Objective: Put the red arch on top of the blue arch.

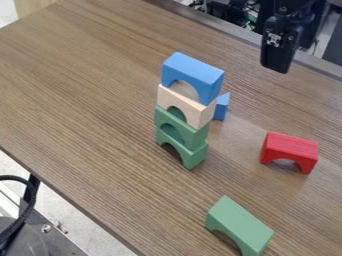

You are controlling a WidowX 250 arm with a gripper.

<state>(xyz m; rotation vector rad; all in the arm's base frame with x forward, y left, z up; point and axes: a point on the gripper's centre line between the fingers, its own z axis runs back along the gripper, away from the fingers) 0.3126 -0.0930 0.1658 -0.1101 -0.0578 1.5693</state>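
Gripper by the desk's far edge, wide or narrow I cannot tell; room separates red arch from blue arch.

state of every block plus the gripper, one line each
Blue arch: top of stack, opening down
Wooden arch: under it, opening down
Upper green arch: third from top, opening down
Bottom green arch: stack's base, opening down
Red arch: off the stack, opening down
Separate green arch: opening down
Blue block: partly hidden behind stack
Gripper: raised, upper right
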